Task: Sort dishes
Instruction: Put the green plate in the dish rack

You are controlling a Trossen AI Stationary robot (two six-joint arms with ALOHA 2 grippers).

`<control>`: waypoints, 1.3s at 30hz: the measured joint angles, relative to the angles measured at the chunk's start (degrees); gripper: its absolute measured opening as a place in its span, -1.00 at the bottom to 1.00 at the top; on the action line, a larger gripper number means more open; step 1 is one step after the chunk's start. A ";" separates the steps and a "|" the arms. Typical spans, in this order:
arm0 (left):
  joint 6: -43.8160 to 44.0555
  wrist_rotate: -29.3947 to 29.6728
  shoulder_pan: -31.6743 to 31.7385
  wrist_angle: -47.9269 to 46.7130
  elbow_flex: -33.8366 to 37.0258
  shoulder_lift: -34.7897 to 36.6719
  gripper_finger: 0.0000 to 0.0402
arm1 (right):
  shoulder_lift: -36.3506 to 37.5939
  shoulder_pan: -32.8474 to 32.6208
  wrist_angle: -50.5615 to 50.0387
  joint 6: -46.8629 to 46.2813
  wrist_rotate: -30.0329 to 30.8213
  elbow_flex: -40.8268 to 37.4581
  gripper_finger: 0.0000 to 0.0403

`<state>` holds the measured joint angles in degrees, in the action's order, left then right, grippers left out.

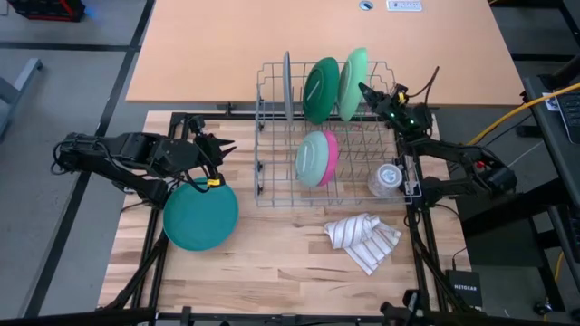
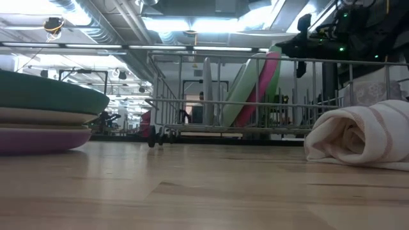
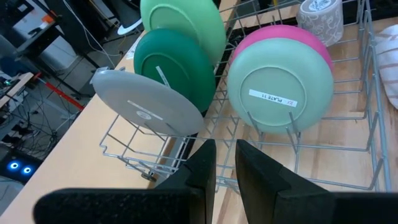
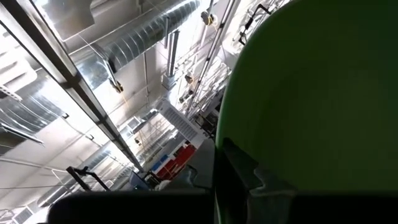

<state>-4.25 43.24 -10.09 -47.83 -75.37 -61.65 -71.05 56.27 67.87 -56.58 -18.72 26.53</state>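
Observation:
A wire dish rack [image 1: 272, 136] holds a grey plate [image 1: 287, 86], a dark green plate [image 1: 319, 89] and a light green plate [image 1: 352, 77] on edge in its far row. Another light green dish [image 1: 311, 160] and a pink one [image 1: 331, 152] stand in its middle. My right gripper [image 1: 365, 92] is shut at the far light green plate's rim. My left gripper [image 1: 224, 149] hovers left of the rack, fingers [image 3: 202, 168] slightly apart, holding nothing. A teal plate [image 1: 199, 215] tops a stack on the table [image 1: 272, 272], over a brown [image 2: 38, 116] and a purple dish [image 2: 35, 137]. My right gripper holds the far light green plate by its rim [image 4: 225, 134], on the side toward the table's right edge. The fingers [image 4: 239, 165] come from the right, slanting upward. The plate stands on edge among the rack's wires; whether it is lifted clear I cannot tell.
A clear glass cup [image 1: 385, 178] stands in the rack's near right corner. A striped white cloth [image 1: 362, 240] lies crumpled on the table in front of the rack. A second tabletop [image 1: 227, 54] lies beyond the rack. Bare wood shows near the front edge.

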 joint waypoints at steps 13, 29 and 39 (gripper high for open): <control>-0.16 0.00 0.00 0.00 0.00 0.00 -0.74 | -6.42 0.07 -1.26 0.05 1.55 3.53 -0.95; -0.12 0.00 0.00 -0.04 0.00 0.00 -0.74 | -6.36 0.01 5.48 -1.68 -13.58 3.44 -0.95; -0.04 0.00 0.00 -0.03 0.00 0.00 -0.74 | -6.38 2.92 2.78 -0.46 -12.35 3.56 -0.95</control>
<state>-4.29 43.24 -10.09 -47.87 -75.37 -61.65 -77.42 59.19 70.65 -57.03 -31.07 30.09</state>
